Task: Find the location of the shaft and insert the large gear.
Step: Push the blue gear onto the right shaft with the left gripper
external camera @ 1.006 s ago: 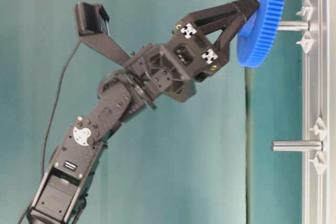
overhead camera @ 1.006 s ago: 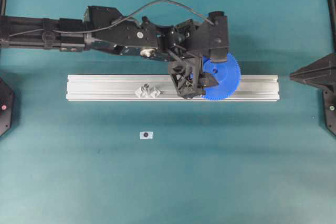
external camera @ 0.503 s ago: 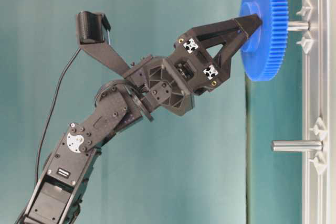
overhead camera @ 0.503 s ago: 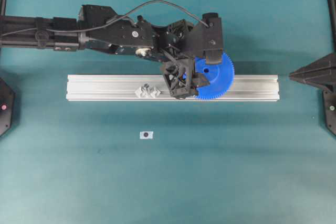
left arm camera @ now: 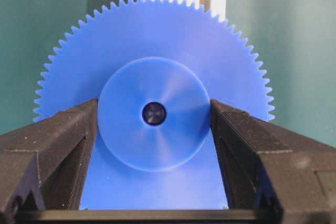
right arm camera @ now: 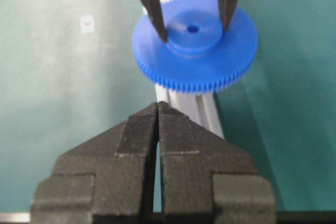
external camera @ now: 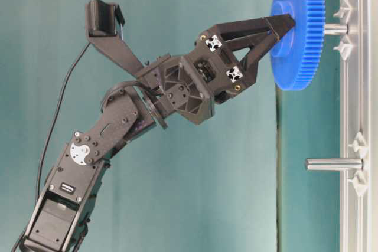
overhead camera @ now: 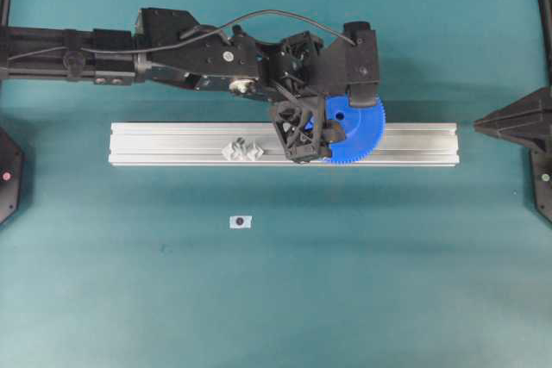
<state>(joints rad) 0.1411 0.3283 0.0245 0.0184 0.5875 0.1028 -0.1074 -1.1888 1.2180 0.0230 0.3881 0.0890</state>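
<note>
Table-level exterior view showed the left pincer (external camera: pixel 282 30) pinching the large gear (external camera: pixel 298 28) by its raised hub, the disc partly threaded onto the shaft (external camera: pixel 334 28), whose base stood bare between gear and rail (external camera: pixel 353 110). Insertion was judged under way; the next move called for pressing the gear along the pin, kept square. The right pincer (right arm camera: pixel 158 109) was pressed together, idle.

Large gear (overhead camera: pixel 358 131): bright blue, with a fine toothed rim and a dark centre hole. Left claw (external camera: pixel 282 28) and right claw (right arm camera: pixel 158 109): matte black. Rail (overhead camera: pixel 172 144): ribbed silver aluminium. Brackets (overhead camera: pixel 243 150): clear. Worktop (overhead camera: pixel 345 282): teal. Sticker (overhead camera: pixel 240 221), at 7 o'clock from the gear: white with a dark dot.
</note>
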